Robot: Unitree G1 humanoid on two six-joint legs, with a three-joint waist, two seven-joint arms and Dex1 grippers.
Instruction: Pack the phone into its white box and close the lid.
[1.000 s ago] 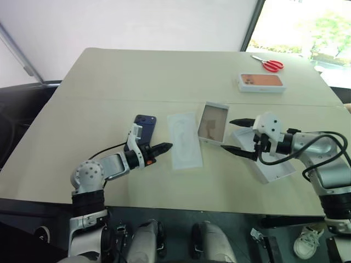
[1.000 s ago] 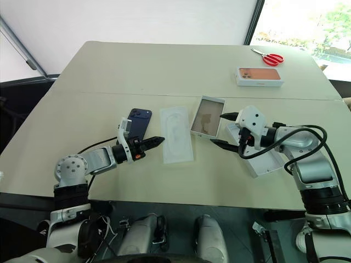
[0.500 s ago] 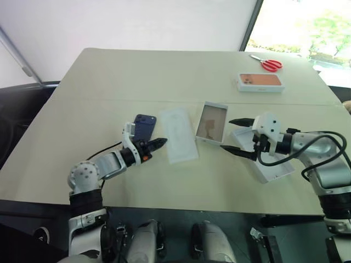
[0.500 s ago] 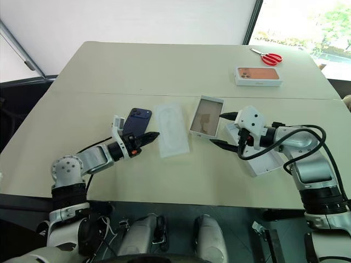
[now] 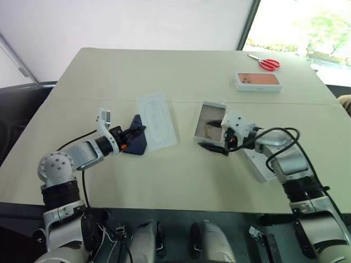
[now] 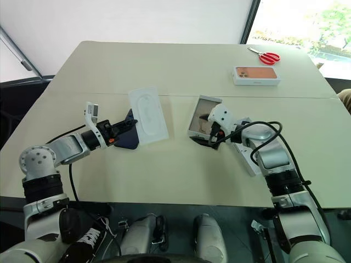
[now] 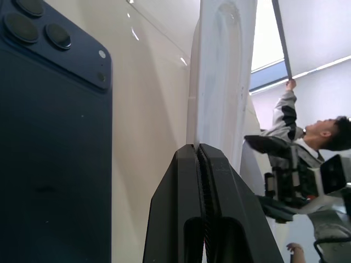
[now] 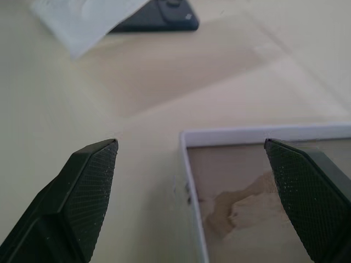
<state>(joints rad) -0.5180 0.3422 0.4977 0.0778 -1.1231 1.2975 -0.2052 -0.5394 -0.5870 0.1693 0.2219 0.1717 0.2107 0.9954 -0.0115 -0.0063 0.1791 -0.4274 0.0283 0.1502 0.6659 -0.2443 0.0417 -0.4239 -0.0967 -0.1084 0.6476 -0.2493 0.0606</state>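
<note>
Holding the flat white insert card (image 6: 147, 115) by its near edge, left gripper (image 7: 198, 156) clamped tight on it, card lifted and tilted above the table (image 5: 181, 71). Lying flat just beside and partly under that raised card, the phone (image 6: 126, 138), dark back up with camera cluster showing in the left wrist view. Standing wide apart, right gripper (image 8: 192, 164) with one finger (image 8: 90, 181) off the outer side of the white box (image 5: 211, 123) and the other over its brownish floor, straddling the near wall but not yet pressing it. Resting on the table close behind the right forearm, the lid (image 6: 247, 156), mostly hidden. Sitting well apart at the far side, an orange-pictured box (image 5: 258, 81) and red scissors (image 5: 266, 63), neither part of the job.

Risks from here, as judgement: card slipping from so thin a pinch and dropping back over the phone, hiding it again; card edge dragging the phone sideways if lowered carelessly; right gripper closing on a single thin cardboard wall, tipping or skidding the shallow box rather than steadying it; right forearm nudging the lid off toward the table edge while reaching. Phone itself glossy and slim, likely hard to pick off a flat surface.
</note>
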